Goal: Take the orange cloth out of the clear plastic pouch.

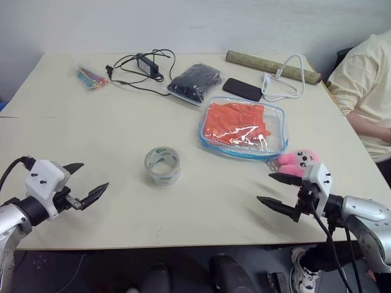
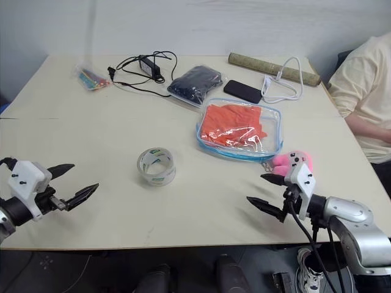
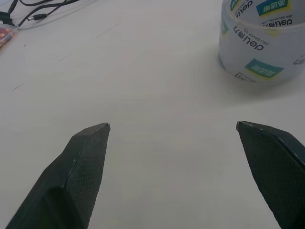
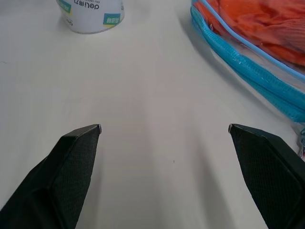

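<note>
The right claw (image 1: 280,190) hangs wide open and empty near the table's (image 1: 122,128) near right edge, just near of the pink toy (image 1: 294,160); the left claw (image 1: 85,181) hovers equally open and empty at the near left. The orange cloth (image 1: 235,120) lies inside the clear pouch (image 1: 276,140), beyond the toy, right of the tape roll (image 1: 162,165). One claw should probably pin the pouch while the other pulls out the cloth; both arms reach forward, tips slightly down.
</note>
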{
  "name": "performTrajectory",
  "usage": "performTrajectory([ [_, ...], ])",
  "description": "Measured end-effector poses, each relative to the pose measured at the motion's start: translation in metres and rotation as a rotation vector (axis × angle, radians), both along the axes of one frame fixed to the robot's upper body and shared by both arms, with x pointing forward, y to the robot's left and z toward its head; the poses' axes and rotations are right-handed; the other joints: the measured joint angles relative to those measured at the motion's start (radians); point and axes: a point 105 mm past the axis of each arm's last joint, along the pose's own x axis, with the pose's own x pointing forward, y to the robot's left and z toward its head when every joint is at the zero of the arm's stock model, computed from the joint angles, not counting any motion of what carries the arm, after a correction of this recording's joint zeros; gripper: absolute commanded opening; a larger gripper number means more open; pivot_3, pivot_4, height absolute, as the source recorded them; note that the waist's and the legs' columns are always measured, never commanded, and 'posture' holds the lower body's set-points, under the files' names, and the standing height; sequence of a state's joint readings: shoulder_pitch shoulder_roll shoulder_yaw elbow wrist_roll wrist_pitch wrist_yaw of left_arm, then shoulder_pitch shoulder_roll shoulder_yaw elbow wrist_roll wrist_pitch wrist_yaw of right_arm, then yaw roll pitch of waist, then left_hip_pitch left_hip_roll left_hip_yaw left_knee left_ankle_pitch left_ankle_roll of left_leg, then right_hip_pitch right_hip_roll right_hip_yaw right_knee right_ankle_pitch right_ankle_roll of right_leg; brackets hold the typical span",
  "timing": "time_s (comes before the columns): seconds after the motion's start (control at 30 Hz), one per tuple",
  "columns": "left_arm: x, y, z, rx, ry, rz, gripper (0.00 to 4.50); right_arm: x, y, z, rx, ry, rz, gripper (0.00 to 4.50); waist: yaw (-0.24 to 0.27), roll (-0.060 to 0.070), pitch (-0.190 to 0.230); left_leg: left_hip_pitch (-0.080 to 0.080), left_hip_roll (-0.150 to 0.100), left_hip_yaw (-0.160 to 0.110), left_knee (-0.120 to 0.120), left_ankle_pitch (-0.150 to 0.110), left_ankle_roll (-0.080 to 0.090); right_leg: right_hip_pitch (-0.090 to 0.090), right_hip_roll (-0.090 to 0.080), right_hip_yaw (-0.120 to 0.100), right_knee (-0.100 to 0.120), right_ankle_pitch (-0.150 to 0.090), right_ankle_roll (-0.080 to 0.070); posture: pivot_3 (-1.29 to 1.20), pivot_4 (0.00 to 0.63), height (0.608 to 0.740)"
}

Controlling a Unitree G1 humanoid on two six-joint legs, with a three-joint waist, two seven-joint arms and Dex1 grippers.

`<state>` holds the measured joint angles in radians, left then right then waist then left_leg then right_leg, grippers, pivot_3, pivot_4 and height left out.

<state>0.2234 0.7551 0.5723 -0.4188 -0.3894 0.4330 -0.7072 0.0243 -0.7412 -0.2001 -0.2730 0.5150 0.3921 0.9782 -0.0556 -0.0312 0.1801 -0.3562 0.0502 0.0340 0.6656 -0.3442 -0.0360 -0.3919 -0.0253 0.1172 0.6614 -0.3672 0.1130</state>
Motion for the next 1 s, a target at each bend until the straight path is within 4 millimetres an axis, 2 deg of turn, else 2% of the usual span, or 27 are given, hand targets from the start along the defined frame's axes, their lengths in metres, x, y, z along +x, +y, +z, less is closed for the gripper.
performTrajectory([
  [0.6,0.001,-0.002,0.001,-0.025,0.003,-0.009,4.48,0.0,0.0,-0.001,-0.006,0.003,-0.003,4.5,0.0,0.0,0.0,0.0,0.0,0.0,0.0,0.0,0.0,0.0,0.0,0.0,0.0,0.0,0.0,0.0,0.15,0.74],
  [1.0,-0.006,-0.016,0.0,-0.047,0.031,-0.092,4.48,-0.002,0.003,-0.001,0.048,0.052,0.009,4.5,0.0,0.0,0.0,0.0,0.0,0.0,0.0,0.0,0.0,0.0,0.0,0.0,0.0,0.0,0.0,0.0,0.15,0.74],
])
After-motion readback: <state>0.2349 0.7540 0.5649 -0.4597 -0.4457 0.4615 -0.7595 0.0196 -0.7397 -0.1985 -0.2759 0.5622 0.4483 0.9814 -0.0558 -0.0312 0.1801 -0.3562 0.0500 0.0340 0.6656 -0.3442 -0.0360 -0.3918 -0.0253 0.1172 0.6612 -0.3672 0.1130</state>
